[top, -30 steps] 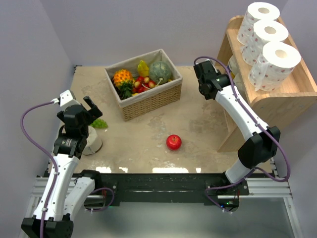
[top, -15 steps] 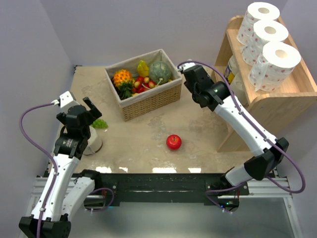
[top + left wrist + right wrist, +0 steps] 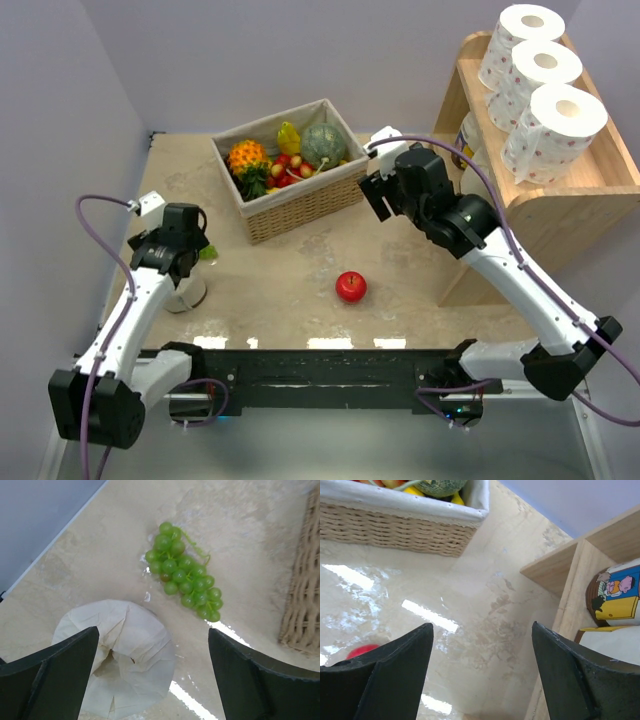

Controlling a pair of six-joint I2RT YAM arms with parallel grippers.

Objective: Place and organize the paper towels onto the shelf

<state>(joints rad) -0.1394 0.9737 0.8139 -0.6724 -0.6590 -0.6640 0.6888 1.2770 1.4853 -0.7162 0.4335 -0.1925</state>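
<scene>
Stock on the large light-wood two-tier shelf [image 3: 590, 190], far right: three white pink-dotted paper towel rolls [image 3: 545, 68] in a row on the top tier, touching one another, hollow centres up. The lower tier is largely hidden beneath the top board in the overhead view. The right wrist view shows a printed-label jar [image 3: 615, 595] there, cut off by the frame edge, and a pale rounded shape [image 3: 612, 645] just below it, too cropped to identify. One plain cream paper roll [image 3: 120, 655] stands on end on the beige marble-look counter [image 3: 290, 265] at near left, well apart from the shelf; overhead it is mostly covered by the left arm. Left hand [image 3: 152, 667] is spread wide over this roll, holding nothing. In the wrist view its left finger overlaps the roll's edge and its right finger is off to the side over bare counter; contact cannot be judged. A bunch of green grapes [image 3: 185, 580] lies just beyond the roll, apart from it. Right hand [image 3: 480, 665] is spread wide and empty, above the counter between the white-lined wicker basket of fruit [image 3: 300, 200] and the shelf's side panel. A red apple [image 3: 351, 286] sits alone at centre counter; only a sliver shows in the right wrist view, behind a finger.
</scene>
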